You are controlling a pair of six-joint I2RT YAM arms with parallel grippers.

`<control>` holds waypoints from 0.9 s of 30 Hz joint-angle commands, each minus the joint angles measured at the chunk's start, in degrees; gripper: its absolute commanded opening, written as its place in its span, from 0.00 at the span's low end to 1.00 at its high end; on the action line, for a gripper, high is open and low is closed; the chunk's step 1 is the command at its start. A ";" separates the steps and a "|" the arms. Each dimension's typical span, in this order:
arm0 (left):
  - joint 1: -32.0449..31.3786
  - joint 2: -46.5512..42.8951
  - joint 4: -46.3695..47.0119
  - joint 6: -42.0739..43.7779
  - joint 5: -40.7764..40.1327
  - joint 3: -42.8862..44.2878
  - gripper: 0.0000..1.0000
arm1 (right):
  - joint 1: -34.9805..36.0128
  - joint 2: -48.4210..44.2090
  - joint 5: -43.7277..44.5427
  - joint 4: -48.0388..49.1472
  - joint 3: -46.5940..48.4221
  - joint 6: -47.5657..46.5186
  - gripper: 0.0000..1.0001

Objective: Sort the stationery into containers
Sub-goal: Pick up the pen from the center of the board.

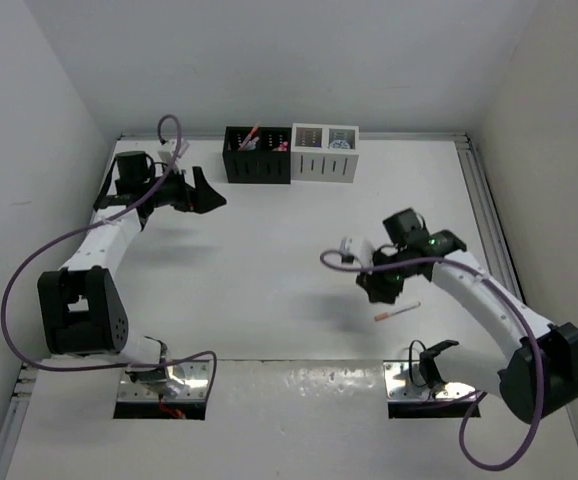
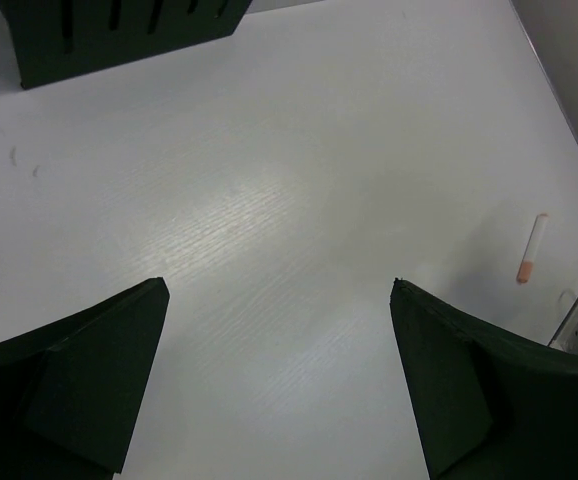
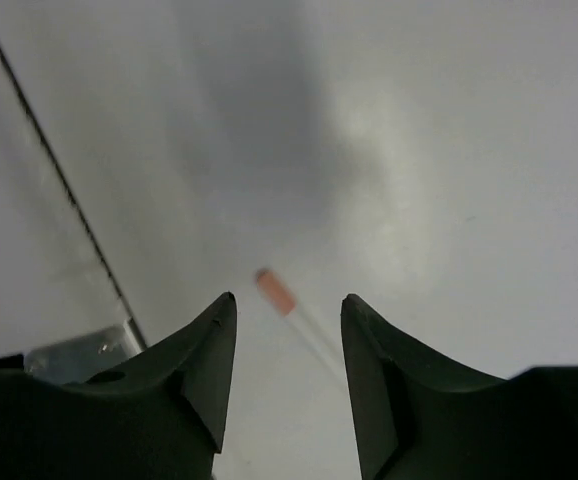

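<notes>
One thin white pen with an orange cap (image 1: 397, 312) lies on the table in front of the right arm. My right gripper (image 1: 373, 288) hovers just above and to the left of it, open and empty. In the right wrist view the pen's cap (image 3: 276, 290) shows blurred between the open fingertips (image 3: 284, 300). My left gripper (image 1: 205, 193) is open and empty, left of the black organiser (image 1: 257, 157), which holds pens. The white organiser (image 1: 325, 157) stands against its right side. In the left wrist view my gripper (image 2: 279, 288) is above bare table, with the pen (image 2: 532, 248) far right and the black box (image 2: 119, 35) top left.
White walls enclose the table on three sides. A metal rail (image 1: 489, 215) runs along the right edge. Two metal mounting plates (image 1: 169, 385) sit at the near edge by the arm bases. Purple cables loop off both arms.
</notes>
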 commanded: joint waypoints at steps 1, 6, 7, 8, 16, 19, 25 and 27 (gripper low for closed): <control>1.06 -4.37 -1.03 1.83 1.75 3.36 1.00 | 3.71 -5.84 6.12 0.11 -10.88 -6.42 0.45; 2.56 -7.28 -6.31 7.28 0.41 4.95 1.00 | 4.07 -6.55 9.11 8.99 -21.65 -9.57 0.43; 2.82 -7.37 -6.92 7.29 1.11 4.60 1.00 | 4.25 -6.38 9.37 10.05 -22.35 -10.45 0.44; 2.82 -7.37 -7.80 8.94 1.55 4.42 1.00 | 4.51 -6.11 9.64 11.19 -23.23 -11.15 0.44; 3.96 -7.63 -8.25 10.19 2.96 3.89 1.00 | 7.33 -3.30 11.31 15.32 -27.19 -17.31 0.46; 4.31 -7.19 -8.42 10.28 2.79 4.16 1.00 | 8.12 -2.68 11.31 16.12 -27.81 -18.72 0.46; 5.28 -6.22 -8.86 10.36 2.79 4.25 1.00 | 9.00 -1.10 11.66 17.79 -29.47 -21.88 0.43; 5.46 -5.96 -8.86 10.36 2.79 4.25 1.00 | 9.52 -0.75 11.93 18.23 -29.56 -22.59 0.40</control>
